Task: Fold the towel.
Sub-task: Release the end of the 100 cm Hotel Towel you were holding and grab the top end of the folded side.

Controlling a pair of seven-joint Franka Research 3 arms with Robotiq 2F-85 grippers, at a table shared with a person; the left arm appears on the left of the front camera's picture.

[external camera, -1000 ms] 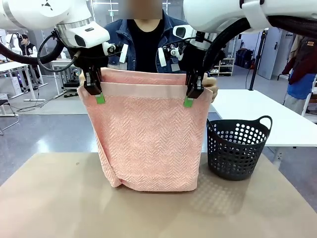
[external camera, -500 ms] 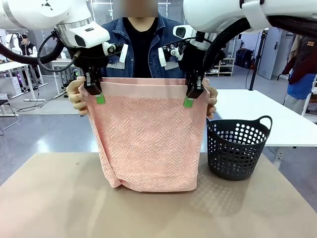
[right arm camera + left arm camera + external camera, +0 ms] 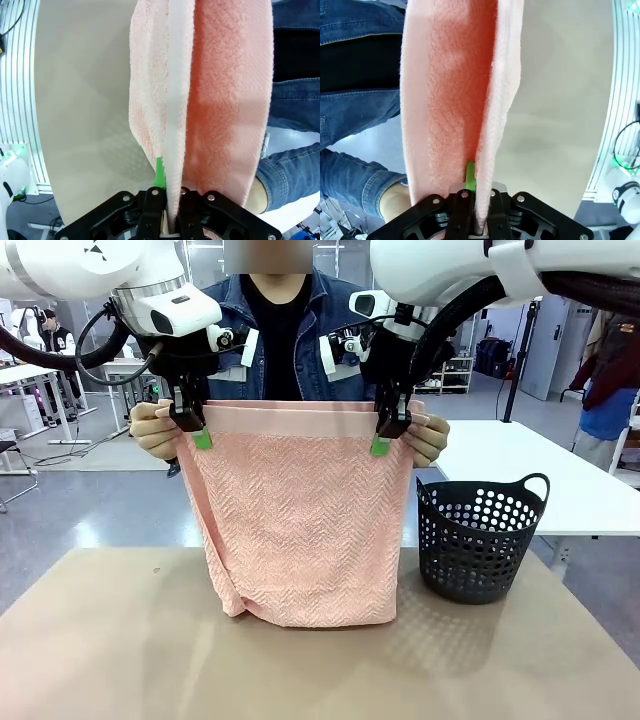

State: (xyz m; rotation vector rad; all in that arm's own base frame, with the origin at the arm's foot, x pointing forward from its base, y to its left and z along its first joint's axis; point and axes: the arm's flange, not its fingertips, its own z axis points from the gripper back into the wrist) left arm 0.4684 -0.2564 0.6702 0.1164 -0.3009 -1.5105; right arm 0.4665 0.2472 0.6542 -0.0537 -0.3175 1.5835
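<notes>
Table (image 3: 100,660): tan top, bare along the near side. Towel (image 3: 300,530) hangs doubled above it, with the plain band level along the top and the lower fold reaching down to the tabletop. Black perforated basket (image 3: 478,540) stands near the towel on the right-arm side, apart from it. Left gripper (image 3: 190,425) and right gripper (image 3: 388,430) are each clamped fully closed on the near layer's top band, one by each corner. The wrist views show the far layer standing off the near one. Change over the last second: the far edge, earlier held above the near band, now sits about level with it. The person's hands (image 3: 150,428) have moved out to the two top corners. Judgement: the edges are matched and the half-fold is close to done. The towel still has to be laid flat.
</notes>
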